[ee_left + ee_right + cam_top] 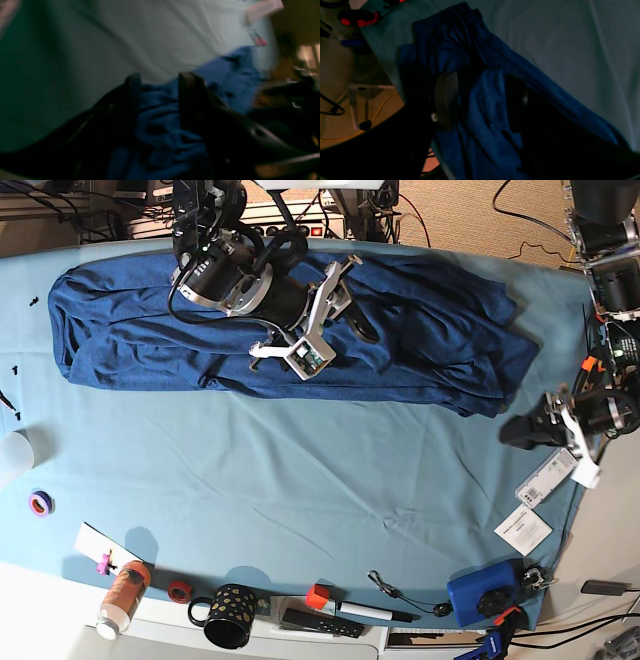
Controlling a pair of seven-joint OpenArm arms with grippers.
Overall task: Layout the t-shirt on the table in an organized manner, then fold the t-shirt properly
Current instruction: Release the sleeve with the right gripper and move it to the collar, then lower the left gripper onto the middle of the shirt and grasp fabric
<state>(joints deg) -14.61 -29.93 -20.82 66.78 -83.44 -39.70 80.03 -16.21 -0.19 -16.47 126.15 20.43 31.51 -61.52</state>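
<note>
The dark navy t-shirt [150, 330] lies bunched in a long band along the far side of the teal table [300, 480]. My right gripper [340, 315] hovers over its middle. In the right wrist view the right gripper [481, 98] is open, its fingers [446, 97] wide apart, and a raised fold of the t-shirt [490, 105] lies between them. My left gripper [510, 430] is at the shirt's right end. The blurred left wrist view shows the left gripper [160, 87] open, with crumpled t-shirt [160, 120] between and below its fingers.
Along the near edge stand an orange bottle [122, 598], a dotted black mug [232, 628], a red tape roll [178, 590], a marker [365, 612] and a blue box [480, 595]. Paper slips [522, 530] lie at the right. A purple roll [40, 502] lies at the left.
</note>
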